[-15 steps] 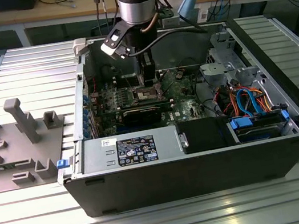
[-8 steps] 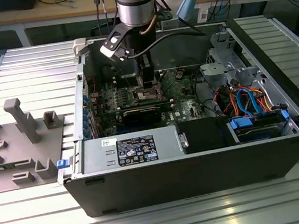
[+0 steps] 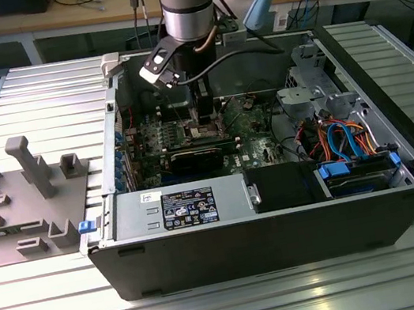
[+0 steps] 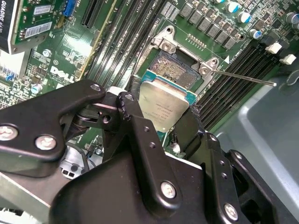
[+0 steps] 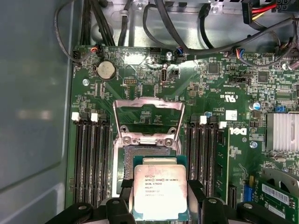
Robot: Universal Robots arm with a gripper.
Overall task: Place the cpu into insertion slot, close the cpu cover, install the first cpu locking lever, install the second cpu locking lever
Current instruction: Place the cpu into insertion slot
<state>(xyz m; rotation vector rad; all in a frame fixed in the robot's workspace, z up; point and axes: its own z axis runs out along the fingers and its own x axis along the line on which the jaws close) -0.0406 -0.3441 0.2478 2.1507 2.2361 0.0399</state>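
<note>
A ribbed metal surface (image 3: 36, 97) holds an open computer case (image 3: 284, 226). Inside the case, the gripper (image 3: 202, 116) reaches down over the green board (image 5: 140, 70). Its fingers (image 4: 133, 116) pinch the cpu (image 5: 160, 189) from two sides and hold it flat. The cpu sits over one edge of the insertion slot (image 4: 175, 70), and the rest of the dark slot shows beside it. The cpu cover (image 5: 148, 101) is flipped open, away from the slot.
</note>
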